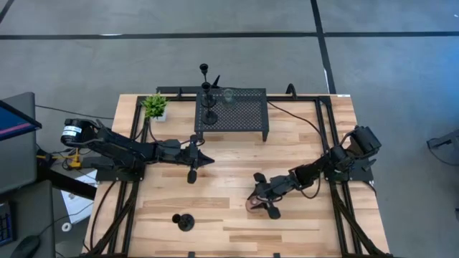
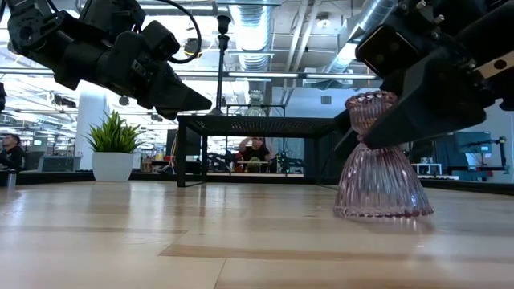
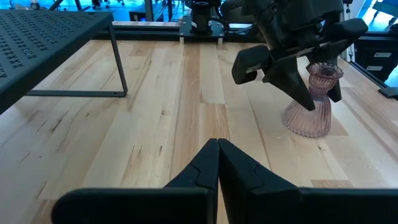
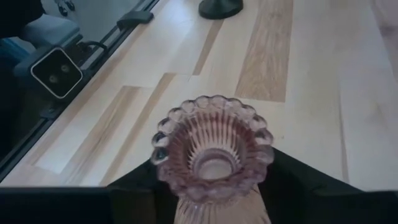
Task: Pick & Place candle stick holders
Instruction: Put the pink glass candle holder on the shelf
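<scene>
**Right pincer straddling the pink holder; left pincer closed and empty**

Right pincer [image 1: 259, 202]: fingers either side of the narrow neck of the pinkish candle stick holder [image 2: 382, 160]. The low view shows the holder's skirt flat on the desk [image 1: 237, 168], so it is not lifted. Whether the fingers actually press the glass I cannot tell; they are spread about as wide as the neck. Grasping at the neck makes sense: the flared rim above would stop the piece slipping down through the fingers.

Holder appearance: translucent, ribbed, bell-shaped, scalloped rim around a small cup, seen best from the right wrist.

Left pincer [image 1: 192, 172]: fingertips pressed together, nothing between them, hovering above the middle of the desk, well apart from the pink piece.

Further out: one short black holder [image 1: 184, 221] stands alone near the front edge of the desk. On the black perforated stand [image 1: 247, 115] at the back are a tall black holder [image 1: 208, 107] and a clear glassy piece [image 1: 228, 95]; another black stem [image 1: 204, 70] shows just behind. The potted plant [image 1: 155, 106] sits beside the stand.

Judgement: the stand looks like the collecting place, the pink holder next to go.
</scene>
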Tool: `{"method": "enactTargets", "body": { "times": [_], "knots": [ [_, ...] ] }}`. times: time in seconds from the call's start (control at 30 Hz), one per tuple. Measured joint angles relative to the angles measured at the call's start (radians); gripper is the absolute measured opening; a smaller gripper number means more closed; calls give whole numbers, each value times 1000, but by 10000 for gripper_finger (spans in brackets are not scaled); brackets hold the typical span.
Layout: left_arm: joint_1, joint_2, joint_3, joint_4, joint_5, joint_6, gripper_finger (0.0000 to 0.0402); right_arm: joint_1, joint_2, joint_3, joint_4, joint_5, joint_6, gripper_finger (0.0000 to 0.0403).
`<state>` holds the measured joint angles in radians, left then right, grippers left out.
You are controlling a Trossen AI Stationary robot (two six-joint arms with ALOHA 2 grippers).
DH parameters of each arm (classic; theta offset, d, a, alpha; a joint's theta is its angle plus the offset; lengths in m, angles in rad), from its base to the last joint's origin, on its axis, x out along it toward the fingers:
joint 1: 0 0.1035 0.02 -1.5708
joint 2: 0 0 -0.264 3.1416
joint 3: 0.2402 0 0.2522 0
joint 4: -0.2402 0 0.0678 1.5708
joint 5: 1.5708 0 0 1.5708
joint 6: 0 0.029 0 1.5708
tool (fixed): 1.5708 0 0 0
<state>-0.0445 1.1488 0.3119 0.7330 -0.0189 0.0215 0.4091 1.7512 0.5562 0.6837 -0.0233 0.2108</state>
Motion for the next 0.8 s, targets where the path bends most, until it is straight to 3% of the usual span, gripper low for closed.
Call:
{"method": "enactTargets", "body": {
  "times": [0.27, 0.8],
  "knots": [
    [0, 0, 0, 0, 0, 0, 8, 0, -1, 5, 12, 1, 0, 138],
    [0, 0, 0, 0, 0, 0, 8, -58, 0, 16, 7, -7, 0, 135]
  ]
}}
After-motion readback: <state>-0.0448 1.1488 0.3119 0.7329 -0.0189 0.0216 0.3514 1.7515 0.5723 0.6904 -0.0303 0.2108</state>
